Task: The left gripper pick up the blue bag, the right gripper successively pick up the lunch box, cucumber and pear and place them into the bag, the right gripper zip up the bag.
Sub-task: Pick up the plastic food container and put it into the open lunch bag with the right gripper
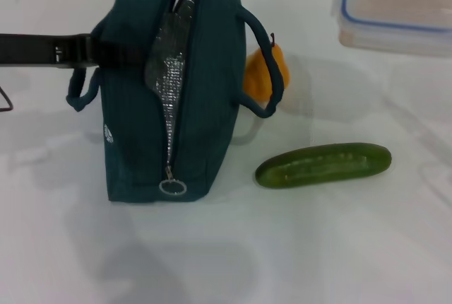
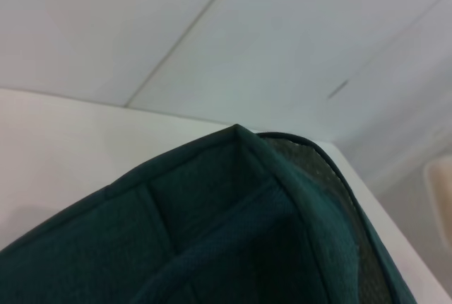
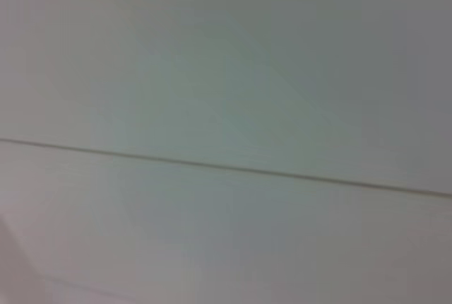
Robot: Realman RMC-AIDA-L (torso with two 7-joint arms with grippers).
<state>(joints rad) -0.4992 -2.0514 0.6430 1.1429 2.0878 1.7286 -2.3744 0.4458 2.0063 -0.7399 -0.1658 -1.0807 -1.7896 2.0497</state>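
Fingers of the left gripper reach in from 9 o'clock and are clamped on the blue bag at its left upper edge by the handle; black claw only partly seen, tips hidden in the fabric; right gripper not seen in any view, its fingers' state cannot be told; right wrist view shows only a pale flat surface with a thin seam line.

Nearest on the white table: bare tabletop; then the zipper ring pull at the bag's near end, at 6 o'clock of the bag; bag stands upright, zip open, silvery lining showing in the gap; small white logo on its left side.

Cucumber lies flat at 4 o'clock of the bag, apart from it, lengthwise across.

Pear farther back at 2 o'clock, just behind the bag's right loop handle, partly hidden by it.

Lunch box farthest, at the 1 o'clock corner, cut by the edge, well apart from the bag.

Left wrist view: close on the bag's teal fabric corner.
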